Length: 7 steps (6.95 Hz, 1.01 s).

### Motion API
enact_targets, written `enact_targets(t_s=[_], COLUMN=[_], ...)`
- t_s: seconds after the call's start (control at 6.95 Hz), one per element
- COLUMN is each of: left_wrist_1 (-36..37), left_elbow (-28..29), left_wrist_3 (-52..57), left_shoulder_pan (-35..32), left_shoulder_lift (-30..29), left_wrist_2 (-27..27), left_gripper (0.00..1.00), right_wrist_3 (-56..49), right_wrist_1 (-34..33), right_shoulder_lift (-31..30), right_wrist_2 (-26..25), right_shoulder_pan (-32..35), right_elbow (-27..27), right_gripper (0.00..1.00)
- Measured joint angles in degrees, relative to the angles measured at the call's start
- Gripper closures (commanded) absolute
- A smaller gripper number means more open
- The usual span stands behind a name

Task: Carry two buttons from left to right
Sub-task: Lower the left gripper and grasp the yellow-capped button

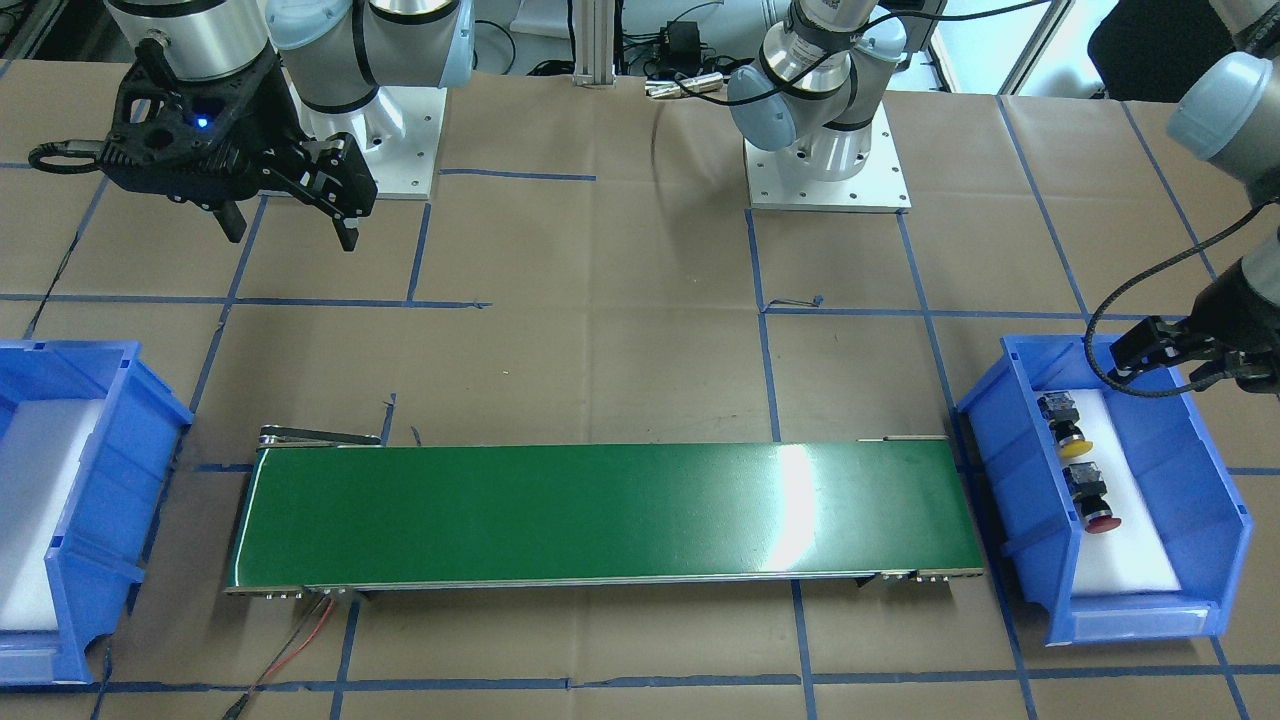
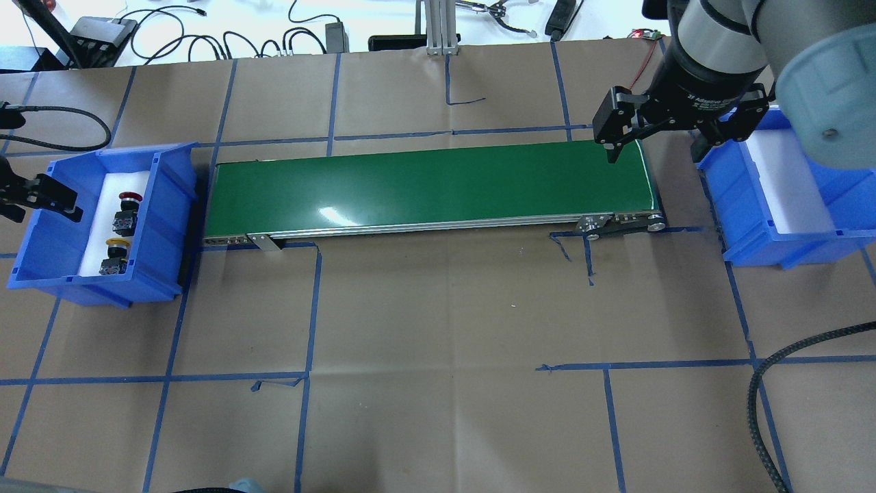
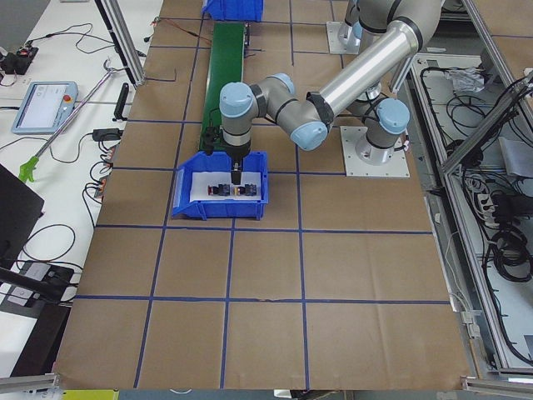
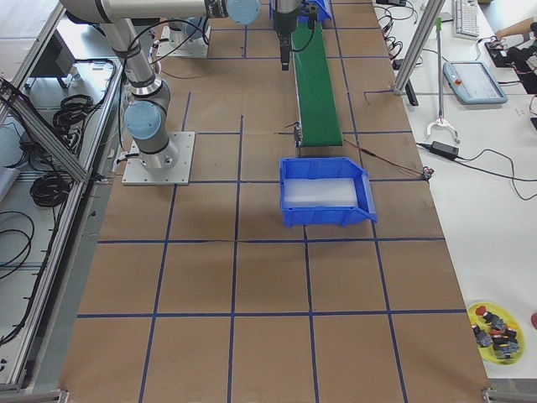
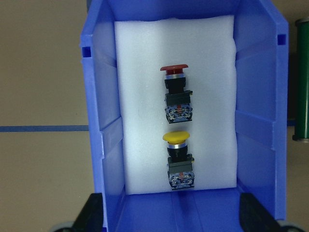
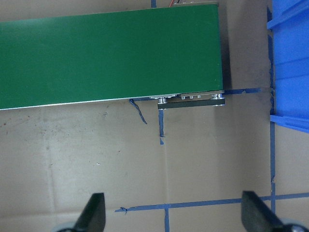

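tabletop [image 2: 438,308]: covered in brown paper, marked off in squares with blue tape [image 2: 205,377].
belt [image 2: 431,185]: a long green conveyor strip lying across the middle, running from 9 to 3 o'clock in the overhead view.
left bin [image 2: 161,226]: blue, just off the belt's 9 o'clock end, lined with a white foam pad [image 5: 140,111].
red button [image 5: 175,92]: on its side on the foam pad in the left bin, cap toward 12 o'clock in the left wrist view, with its black collar and grey block behind the cap.
yellow button [image 5: 178,162]: same bin, same pad, lying at 6 o'clock of the red button in that view and in line with it. its cap also points toward 12 o'clock, close to the red one's block but not touching it.
left claw [image 1: 1178,365]: hovering over the left bin's edge, fingers spread wide, gripping nothing, clear of both buttons.
right claw [image 2: 657,147]: up in the air by the belt's 3 o'clock end, fingers spread wide, gripping nothing. its wrist view looks down on the belt end and brown paper.
right bin [image 2: 787,250]: blue, off the belt's 3 o'clock end, also foam-lined.
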Motion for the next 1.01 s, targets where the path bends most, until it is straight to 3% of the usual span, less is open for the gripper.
enact_targets(t_s=[0.43,1.01], left_wrist_1=[8.04,13.97], left_elbow=[-7.24,-9.53], left_wrist_3=[0.16,0.19], left_shoulder_pan=[0.17,0.23], left_shoulder_lift=[0.09,-4.14], left_wrist_2=[-0.42,-0.34], left_gripper=[0.01,0.01], right_wrist_3=[0.53,0.67], right_wrist_1=[-0.18,-0.42], right_shoulder_lift=[0.61,2.55], right_wrist_2=[-0.06,0.01], right_shoulder_pan=[0.0,-0.11], right_elbow=[0.03,0.02], right_gripper=[0.0,0.0])
